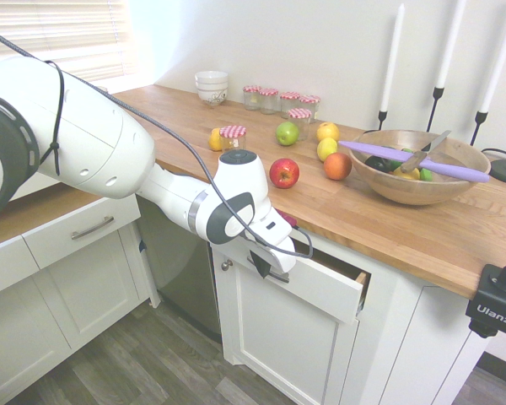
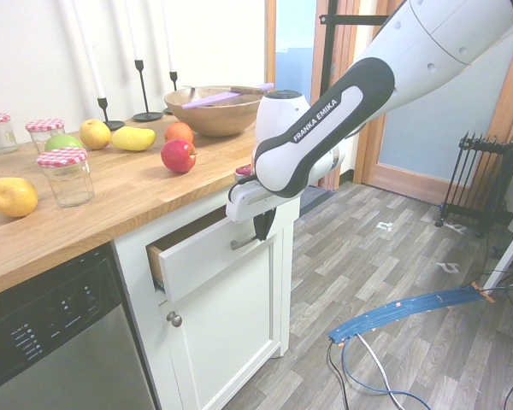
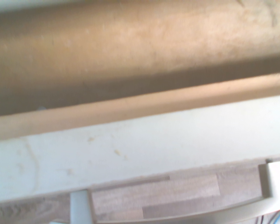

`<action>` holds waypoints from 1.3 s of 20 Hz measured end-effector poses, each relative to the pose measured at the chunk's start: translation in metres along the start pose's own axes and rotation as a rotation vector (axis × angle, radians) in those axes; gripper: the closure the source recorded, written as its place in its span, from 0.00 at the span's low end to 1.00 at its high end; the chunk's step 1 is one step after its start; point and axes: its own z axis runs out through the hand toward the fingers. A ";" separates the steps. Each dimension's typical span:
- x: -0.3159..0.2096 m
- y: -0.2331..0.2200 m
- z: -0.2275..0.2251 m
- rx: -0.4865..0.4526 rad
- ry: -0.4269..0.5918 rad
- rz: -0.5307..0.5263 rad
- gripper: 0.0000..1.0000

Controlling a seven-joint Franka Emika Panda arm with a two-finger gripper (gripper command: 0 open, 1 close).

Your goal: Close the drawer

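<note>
One drawer [image 1: 320,283] stands partly open under the wooden counter [image 1: 405,228], at centre of the first exterior view; its white front juts out from the cabinet with a dark gap showing at its right end. In the second exterior view it sits left of centre, wood side visible, front angled toward the floor side of the room.

Gripper [image 1: 260,263] points steeply down, just in front of the drawer front, at the handle [image 2: 242,243]. Fingers look pressed together, nothing between them; the dark tips hang level with the handle bar, and I cannot tell whether they touch it.

Wrist view: blurred white top edge of the drawer front across the middle, handle [image 3: 177,212] along the bottom edge, brown drawer interior above.

Step in hand, as I judge it: pushing phase, the drawer roughly part-way in, not shut.

Next move calls for a level push against the front toward the cabinet until the gap closes, keeping the fingers clear of the counter lip above. Risk: tips slipping off the handle and skating down the front.

Fruit, jars and a bowl [image 1: 422,164] on the counter are well apart.
</note>
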 end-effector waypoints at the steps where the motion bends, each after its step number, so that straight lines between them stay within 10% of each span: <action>1: 0.001 -0.003 -0.001 0.001 0.001 0.003 1.00; 26: 0.020 -0.041 -0.022 0.081 0.069 0.015 1.00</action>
